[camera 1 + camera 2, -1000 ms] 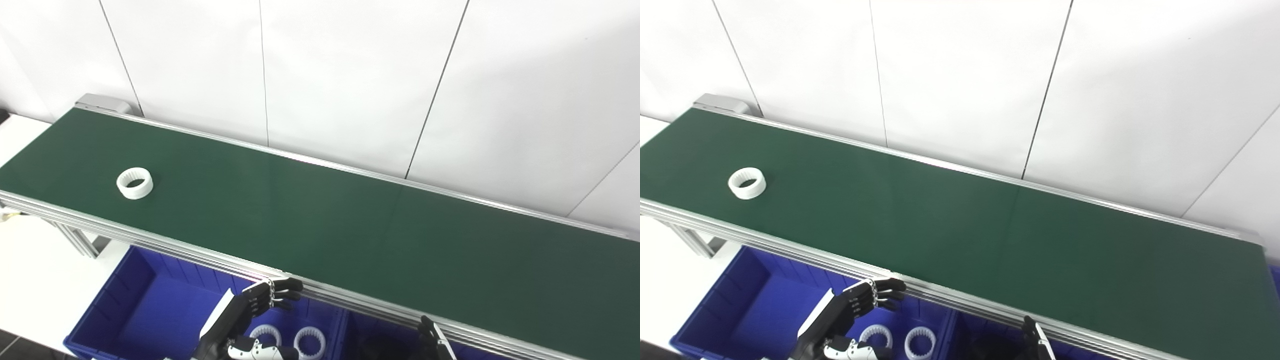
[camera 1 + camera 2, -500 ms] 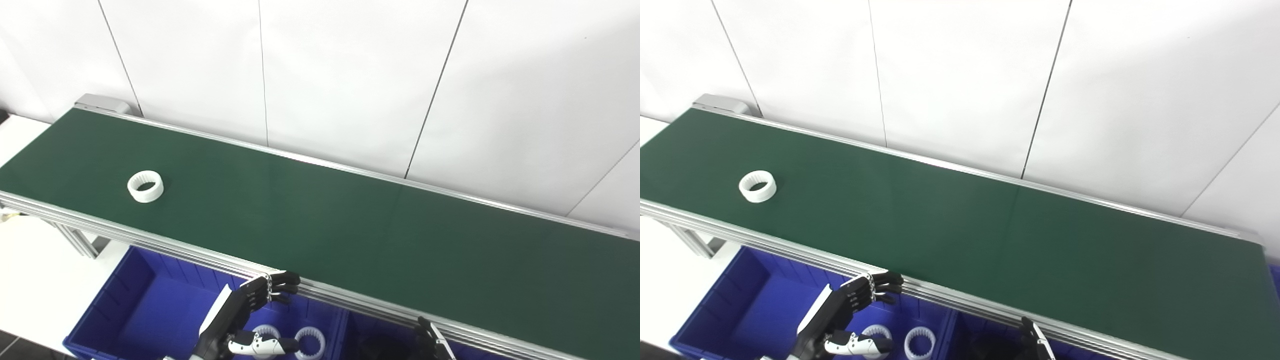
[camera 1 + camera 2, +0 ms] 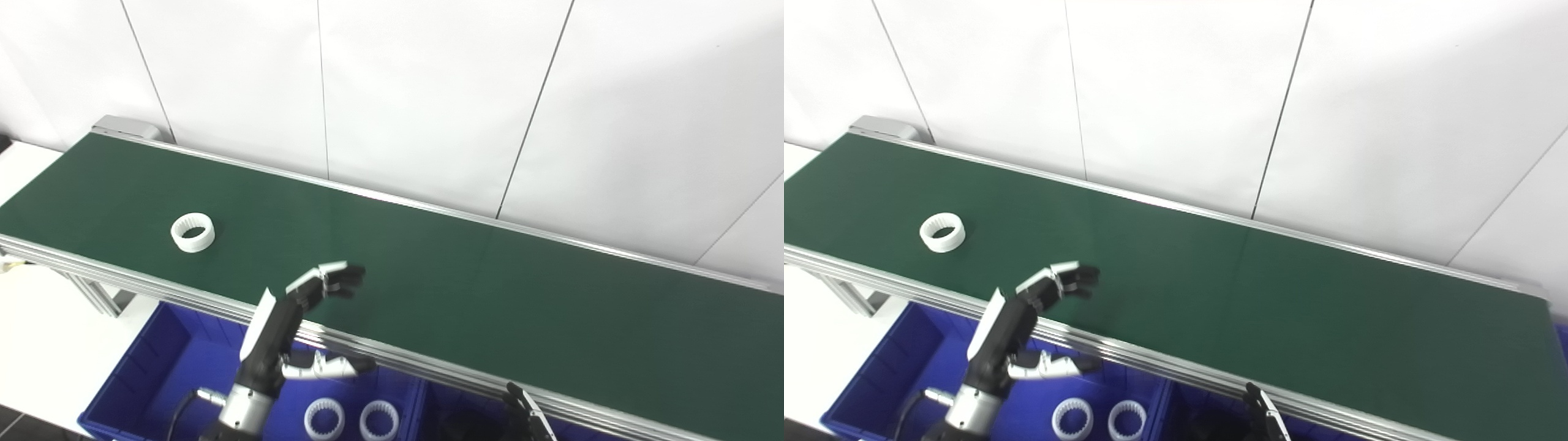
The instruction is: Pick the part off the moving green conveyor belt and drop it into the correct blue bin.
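**Belt surface and its one load**

Long dark green conveyor belt [image 3: 429,288] as carrying surface, running from upper left to lower right along a white panelled wall [image 3: 416,92]. Silver aluminium rails [image 3: 153,288] along both long edges; grey end cap [image 3: 125,125] at far left corner. One white ring part [image 3: 193,233] lying flat on the belt, hole up, toothed inside, near the left end and closer to the near rail. Rest of the green surface bare, with faint sheen mid-belt.
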